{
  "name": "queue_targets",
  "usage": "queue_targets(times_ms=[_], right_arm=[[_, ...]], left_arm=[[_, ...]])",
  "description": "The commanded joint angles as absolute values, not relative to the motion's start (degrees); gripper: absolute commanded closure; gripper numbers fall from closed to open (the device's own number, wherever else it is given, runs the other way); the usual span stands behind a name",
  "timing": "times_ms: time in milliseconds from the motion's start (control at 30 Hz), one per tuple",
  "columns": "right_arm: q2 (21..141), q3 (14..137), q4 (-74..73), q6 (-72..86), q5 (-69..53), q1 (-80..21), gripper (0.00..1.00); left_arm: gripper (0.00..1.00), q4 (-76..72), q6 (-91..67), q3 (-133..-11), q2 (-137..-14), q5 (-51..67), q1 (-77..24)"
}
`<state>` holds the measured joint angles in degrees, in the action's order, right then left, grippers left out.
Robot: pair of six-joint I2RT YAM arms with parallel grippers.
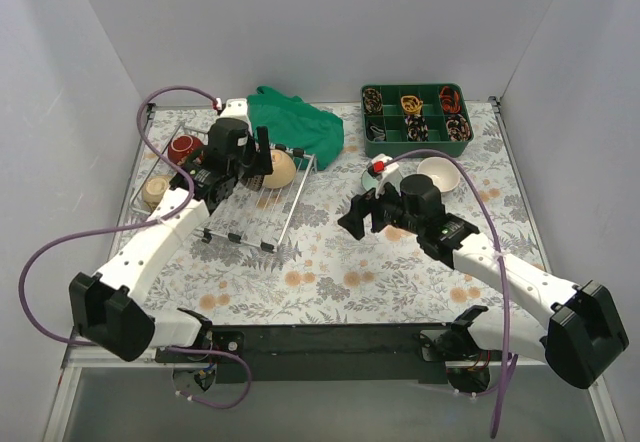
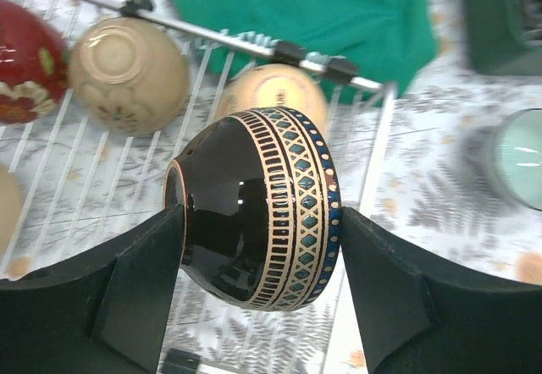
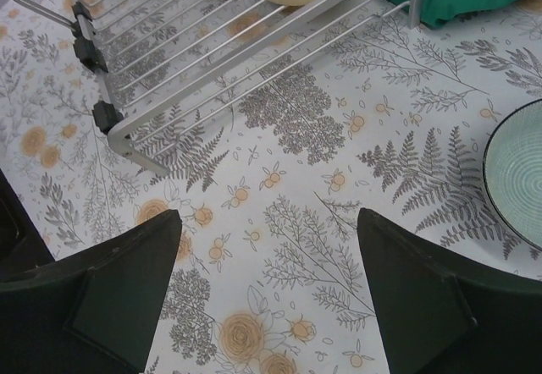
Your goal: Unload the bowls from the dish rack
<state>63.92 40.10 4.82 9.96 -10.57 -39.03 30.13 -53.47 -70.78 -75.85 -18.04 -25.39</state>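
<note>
From above, the dish rack sits on the far left of the flowered bench. A red bowl is at its far corner, a small tan bowl at its left edge and a big tan bowl by its right rail. The left fingers hang over the middle of the rack. The right fingers hover above open bench, near a pale green bowl that stands outside the rack. A green cloth and a green tray lie along the far edge.

In the left wrist view, the left fingers are clamped on a dark bowl with a patterned band, tipped on its side above the rack wires. Behind it in the rack lie the red bowl and a tan bowl showing its foot.

In the right wrist view, the right fingers are spread wide with nothing between them. Below them is flowered bench, with a corner of the rack at upper left and the pale green bowl at the right edge.
</note>
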Motion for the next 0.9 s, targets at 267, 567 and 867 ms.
queue_targets(times_ms=[267, 567, 867], right_arm=[[71.53, 44.74, 23.97, 20.65, -13.8, -38.85, 0.07], [80.14, 44.82, 36.02, 31.98, -18.89, -36.65, 0.09], [86.04, 47.63, 38.06, 34.8, -21.62, -36.12, 0.15]], left_arm=[[1.0, 9.7, -74.68, -58.73, -63.46, 4.73, -25.4], [1.0, -2.36, -83.4, -51.6, -60.91, 14.76, -25.4], [1.0, -10.28, -89.47, -45.44, -59.24, 19.15, -25.4]])
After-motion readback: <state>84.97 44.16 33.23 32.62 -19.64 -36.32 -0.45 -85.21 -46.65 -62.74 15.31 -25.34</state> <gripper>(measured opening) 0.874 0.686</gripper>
